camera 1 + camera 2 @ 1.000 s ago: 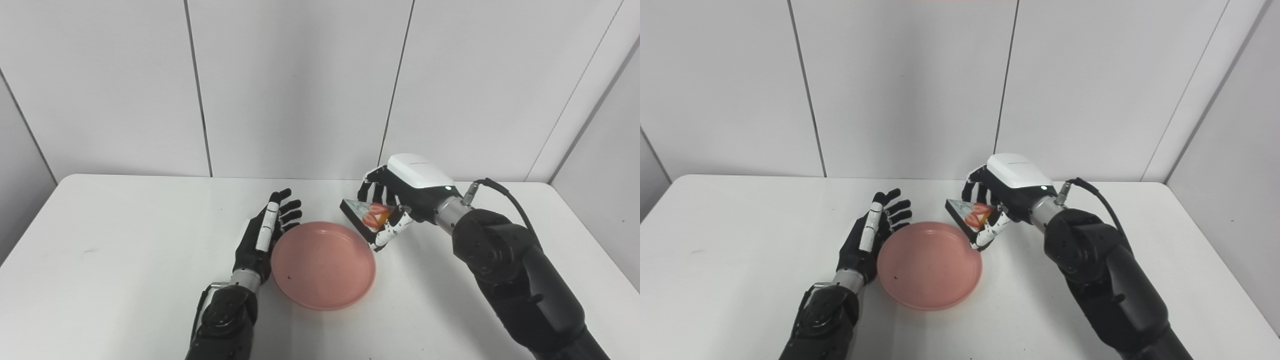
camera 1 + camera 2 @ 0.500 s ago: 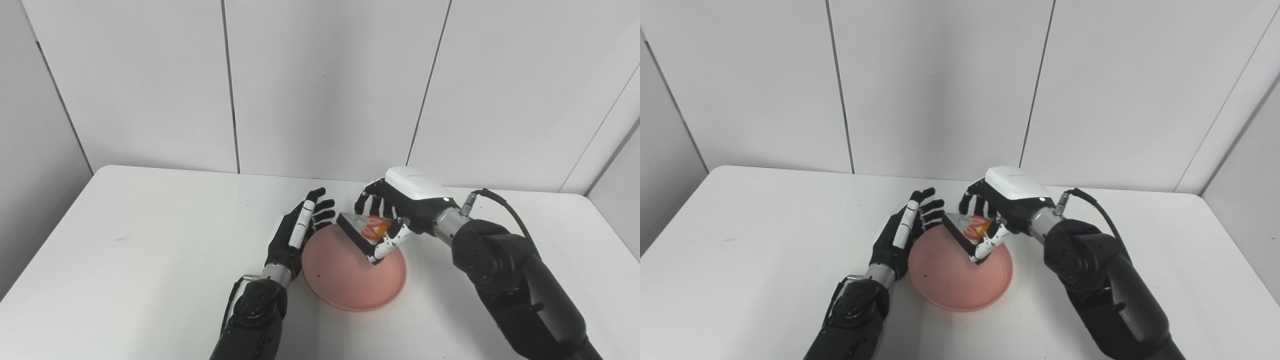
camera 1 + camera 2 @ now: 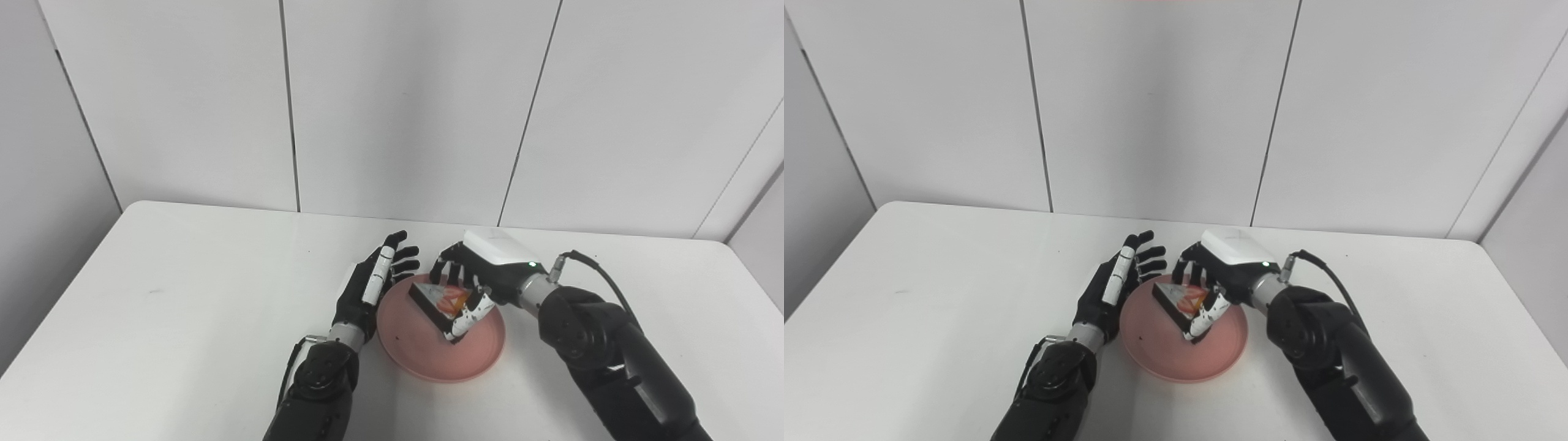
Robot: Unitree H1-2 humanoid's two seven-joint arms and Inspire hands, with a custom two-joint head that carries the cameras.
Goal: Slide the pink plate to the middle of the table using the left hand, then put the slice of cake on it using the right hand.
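The pink plate (image 3: 429,355) lies near the middle of the white table (image 3: 184,318). My right hand (image 3: 484,275) is shut on the slice of cake (image 3: 442,299), a dark wedge with a white top and red strawberry pieces, held low over the plate's far half. Whether the slice touches the plate cannot be told. My left hand (image 3: 373,288) stands open against the plate's left rim, fingers spread and pointing away from me. In the right eye view the slice of cake (image 3: 1179,300) sits over the pink plate (image 3: 1176,361) just the same.
A small dark speck (image 3: 399,337) marks the plate's near left part. Grey wall panels (image 3: 398,104) close off the back of the table. A black cable (image 3: 588,263) loops from my right wrist.
My right hand has carried the cake leftward from beside the plate's right rim to over the plate, and lowered it. The camera has shifted; the left hand stays at the plate's rim.
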